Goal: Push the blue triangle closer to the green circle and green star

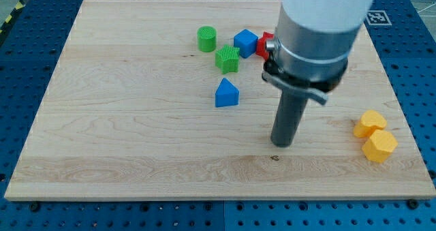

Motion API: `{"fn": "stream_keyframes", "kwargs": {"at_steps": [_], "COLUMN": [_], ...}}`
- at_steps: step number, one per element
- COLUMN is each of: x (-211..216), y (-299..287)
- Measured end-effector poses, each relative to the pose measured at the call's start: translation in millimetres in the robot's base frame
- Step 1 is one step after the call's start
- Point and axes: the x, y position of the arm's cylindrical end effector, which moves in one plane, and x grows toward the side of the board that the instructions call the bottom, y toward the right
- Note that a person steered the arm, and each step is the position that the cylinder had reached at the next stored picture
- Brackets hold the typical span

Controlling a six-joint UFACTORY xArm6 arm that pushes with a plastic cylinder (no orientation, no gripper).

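Note:
The blue triangle (227,93) lies near the board's middle, a little below the green star (227,58). The green circle (206,38) stands up and to the left of the star. My tip (281,144) rests on the board to the right of and below the blue triangle, well apart from it. The arm's wide body hides the board above the tip.
A blue cube (245,42) sits right of the green star, with a red block (263,45) beside it, partly hidden by the arm. Two yellow blocks (370,123) (379,146) lie near the board's right edge. The wooden board (122,135) ends close below.

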Motion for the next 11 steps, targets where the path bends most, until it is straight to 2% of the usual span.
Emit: {"fn": "stream_keyframes", "kwargs": {"at_steps": [2, 5, 7, 10, 11], "x": [5.1, -57.2, -72.0, -151.0, -163.1], "y": [-29.2, -60.4, -85.3, -85.3, -86.4]}}
